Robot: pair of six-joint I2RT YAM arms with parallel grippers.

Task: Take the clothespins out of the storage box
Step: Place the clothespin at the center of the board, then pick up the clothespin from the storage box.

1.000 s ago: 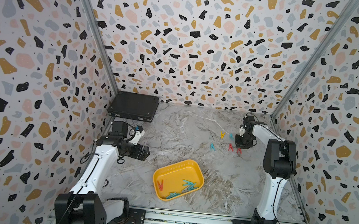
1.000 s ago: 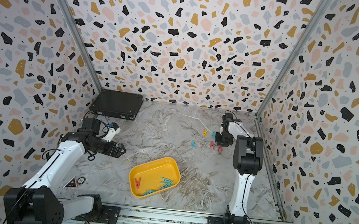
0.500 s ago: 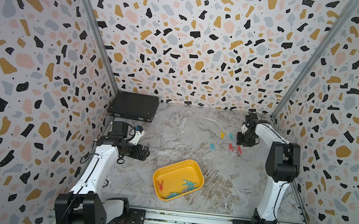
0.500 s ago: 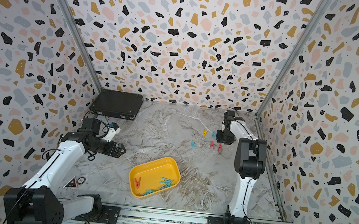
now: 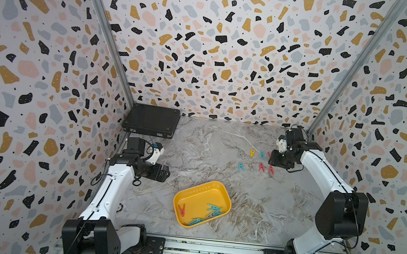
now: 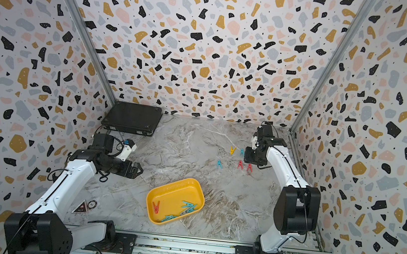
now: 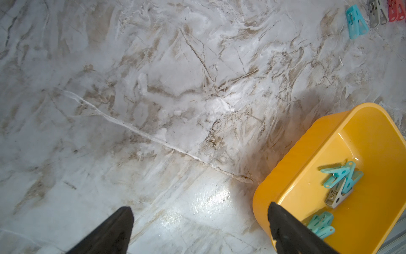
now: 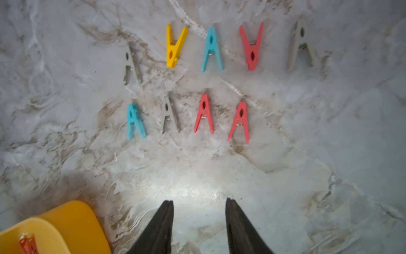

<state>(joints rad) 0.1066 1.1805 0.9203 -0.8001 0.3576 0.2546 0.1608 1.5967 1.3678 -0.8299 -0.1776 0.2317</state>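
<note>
Grey-veined marble-look tabletop point(image 5: 207, 154) in a booth of terrazzo-patterned walls point(image 5: 218, 56), with clothespins split between box and table.

The walls meet at bare metal corner posts point(image 5: 103, 33), and a metal rail point(image 5: 209, 250) carrying both arm bases runs along the near edge. A flat black hard case point(image 5: 151, 123) lies in the far left corner. The yellow storage box point(image 5: 198, 198) sits askew near the front middle and holds a red clothespin point(image 5: 182, 210) apart from a tangle of teal and grey ones point(image 5: 213, 210). Nine clothespins point(image 8: 211, 49) lie in two rows on the marble toward the far right. The right gripper point(image 8: 198, 200) hovers beside them, fingers parted with nothing between. The left gripper point(image 6: 137, 171) hangs over bare tabletop left of the box, fingers spread wide and empty.
</note>
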